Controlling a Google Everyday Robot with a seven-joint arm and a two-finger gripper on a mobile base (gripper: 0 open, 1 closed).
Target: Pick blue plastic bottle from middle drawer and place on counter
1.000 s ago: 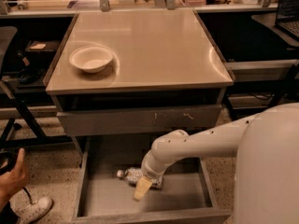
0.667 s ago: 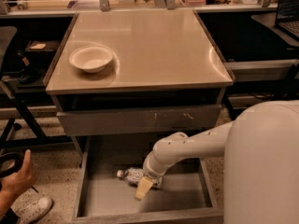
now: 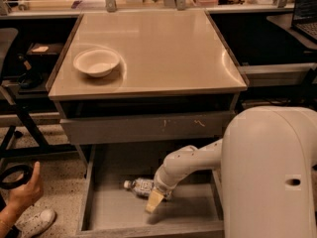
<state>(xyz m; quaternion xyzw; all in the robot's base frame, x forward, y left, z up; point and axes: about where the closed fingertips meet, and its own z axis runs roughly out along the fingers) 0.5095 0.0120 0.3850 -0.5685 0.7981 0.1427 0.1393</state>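
1. Beige and glossy, the counter filled the upper half of the view, with a cluttered workbench running along behind it at 12 o'clock.
2. A cream bowl sat upright on the counter toward 10 o'clock, near the left edge.
3. Below the counter, a grey drawer front with pale scratch marks was closed.
4. Under that, the middle drawer stood pulled out toward 6 o'clock.
5. The blue plastic bottle lay on its side on the drawer floor, its white cap pointing to 9 o'clock.
6. My arm reached down into the drawer from 3 o'clock, and my gripper was right at the bottle's 3 o'clock end, low over the floor.
7. I could not tell whether the gripper was spread or closed, but it did not hold the bottle.
8. A person's hand showed at 8 o'clock, outside the drawer, above a white shoe.
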